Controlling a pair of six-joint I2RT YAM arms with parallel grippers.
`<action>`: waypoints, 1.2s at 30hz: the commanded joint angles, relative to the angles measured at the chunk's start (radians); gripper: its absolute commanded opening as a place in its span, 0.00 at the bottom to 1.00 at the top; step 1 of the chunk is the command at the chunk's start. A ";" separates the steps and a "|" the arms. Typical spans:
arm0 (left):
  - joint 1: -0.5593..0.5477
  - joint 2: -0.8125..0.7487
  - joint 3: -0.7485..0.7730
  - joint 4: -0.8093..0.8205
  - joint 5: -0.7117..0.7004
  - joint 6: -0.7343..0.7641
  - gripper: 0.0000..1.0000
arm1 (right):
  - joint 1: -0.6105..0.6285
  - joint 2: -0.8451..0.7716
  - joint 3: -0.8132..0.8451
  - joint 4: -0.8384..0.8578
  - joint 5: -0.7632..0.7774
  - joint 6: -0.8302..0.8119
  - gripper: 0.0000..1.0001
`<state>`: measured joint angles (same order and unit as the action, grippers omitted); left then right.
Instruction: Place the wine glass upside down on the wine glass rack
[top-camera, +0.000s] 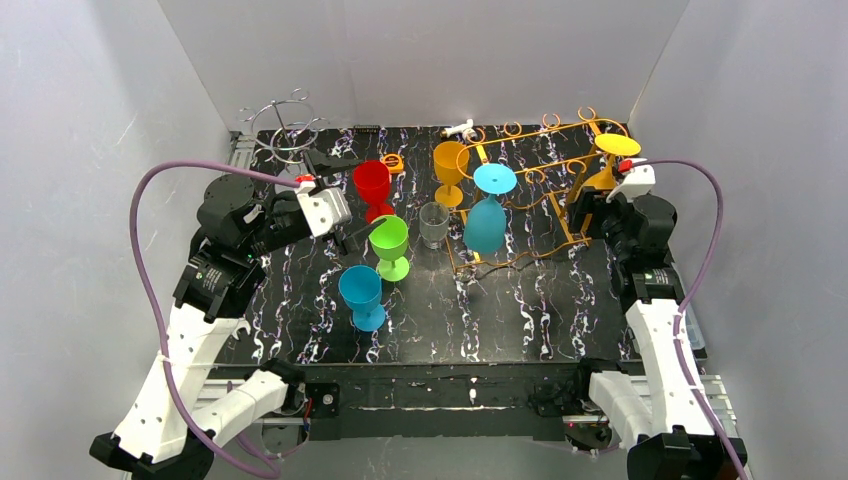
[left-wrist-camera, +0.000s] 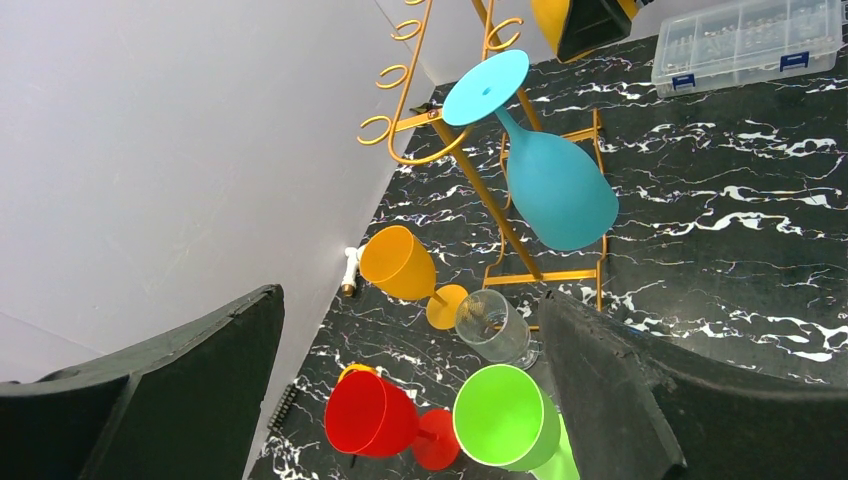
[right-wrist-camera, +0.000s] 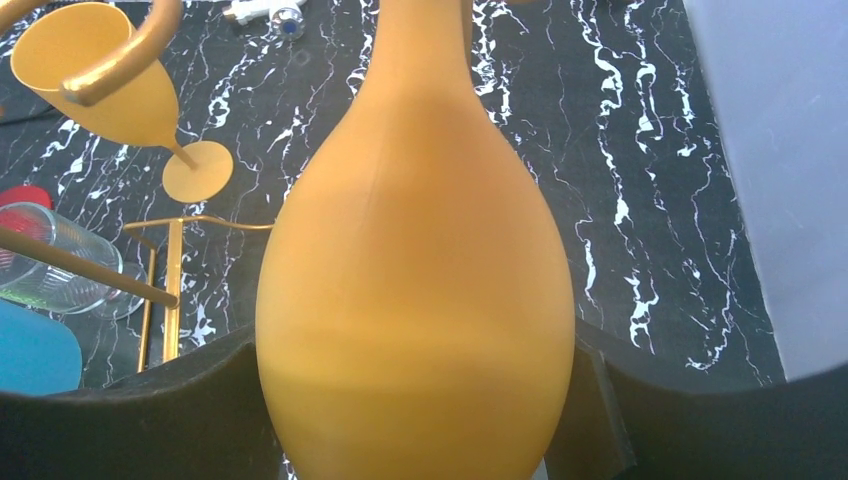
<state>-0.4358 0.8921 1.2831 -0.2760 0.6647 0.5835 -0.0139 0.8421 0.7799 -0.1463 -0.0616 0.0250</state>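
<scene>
Marbled table (top-camera: 560, 310) carries the gold wine glass rack (left-wrist-camera: 478, 188) on its right half. Right gripper (right-wrist-camera: 420, 390) clamps the bowl of the yellow wine glass (right-wrist-camera: 415, 300), which is inverted, foot uppermost, at the rack's far right end. Left gripper (left-wrist-camera: 410, 330) is spread wide and holds nothing, near the red wine glass (top-camera: 372, 185).

Checking in from the remote desk. Taking the rack (left-wrist-camera: 478, 190) as the landmark: a blue glass (top-camera: 485, 225) hangs upside down near its left end, and an end glass (top-camera: 617, 144) hangs at its right end. An upright glass (top-camera: 450, 165) stands at its back-left corner, with a tumbler (top-camera: 434, 224) just left of its front foot. Three more glasses (top-camera: 389, 243) stand further left, and a wire stand (top-camera: 285, 125) sits beyond them, far back.
</scene>
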 joint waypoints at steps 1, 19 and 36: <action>0.003 -0.016 -0.011 0.022 0.000 0.004 0.98 | -0.006 -0.027 0.030 0.007 0.031 -0.022 0.44; 0.002 -0.021 -0.016 0.027 -0.004 0.005 0.98 | -0.037 0.015 -0.002 0.051 0.057 -0.022 0.44; 0.002 -0.027 -0.013 0.022 -0.005 0.002 0.98 | -0.038 0.081 -0.014 0.103 0.028 -0.002 0.62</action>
<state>-0.4358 0.8860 1.2701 -0.2687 0.6617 0.5869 -0.0456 0.9401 0.7742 -0.1158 -0.0261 0.0196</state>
